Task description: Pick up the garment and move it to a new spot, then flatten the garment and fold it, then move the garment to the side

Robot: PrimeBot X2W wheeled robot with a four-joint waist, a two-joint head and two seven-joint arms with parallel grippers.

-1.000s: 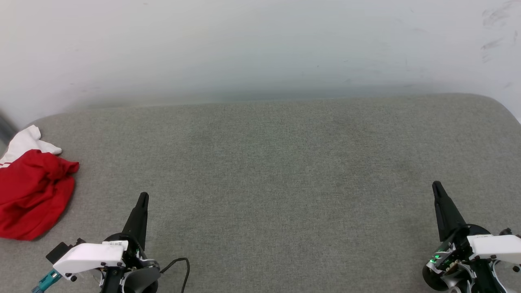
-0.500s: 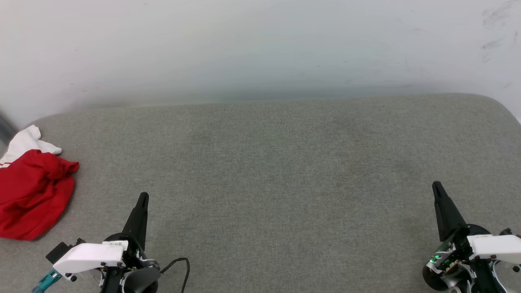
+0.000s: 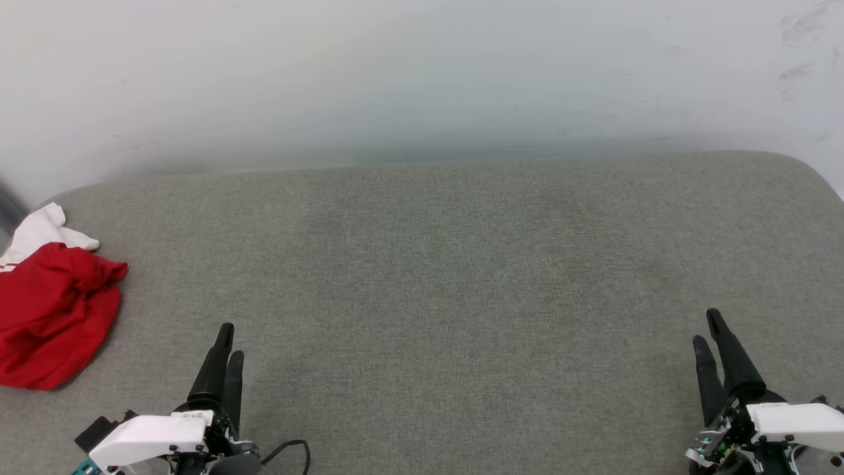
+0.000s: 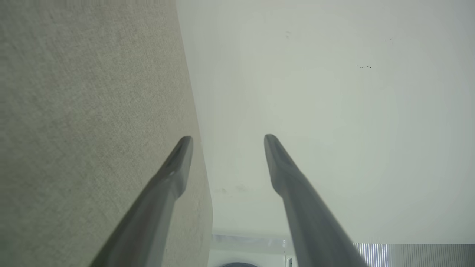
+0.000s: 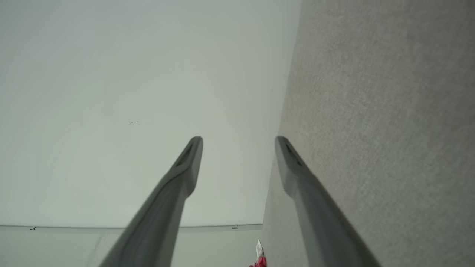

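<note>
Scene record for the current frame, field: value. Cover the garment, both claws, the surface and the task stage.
garment: red with a white part, crumpled heap at the surface's left edge, untouched
left claw: open, empty, to the right of the garment and apart from it
right claw: open, empty, lower right, far from the garment
surface: grey fabric, backed by a pale wall
task stage: pickup not yet begun

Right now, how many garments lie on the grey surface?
1. The garment lies crumpled at the left edge of the grey surface, left of the left gripper; the picture's border cuts it off.
</note>
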